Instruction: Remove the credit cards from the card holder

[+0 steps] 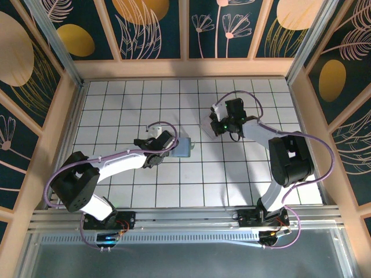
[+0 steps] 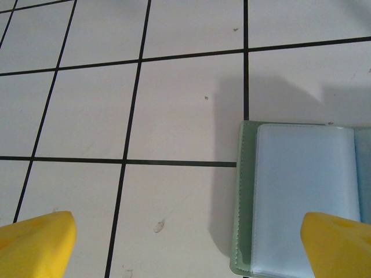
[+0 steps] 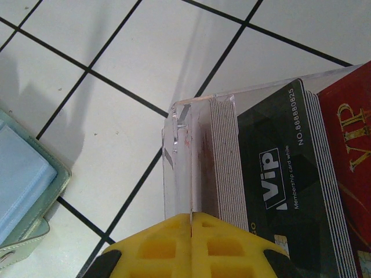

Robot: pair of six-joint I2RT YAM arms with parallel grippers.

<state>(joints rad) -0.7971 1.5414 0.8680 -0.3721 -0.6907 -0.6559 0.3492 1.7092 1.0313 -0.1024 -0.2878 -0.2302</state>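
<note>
Jaws wide on left gripper above card holder; I see right gripper pinched shut at clear box.

On my feed the white tiled table runs with black grout lines, a few small dirt specks on the tiles left of centre. A clear plastic box sits right of centre toward the far side, black and red inside. Wooden-framed wall panels, dark blue with gold and pink plants, close in the far and side edges. A metal rail lines the near edge.
</note>
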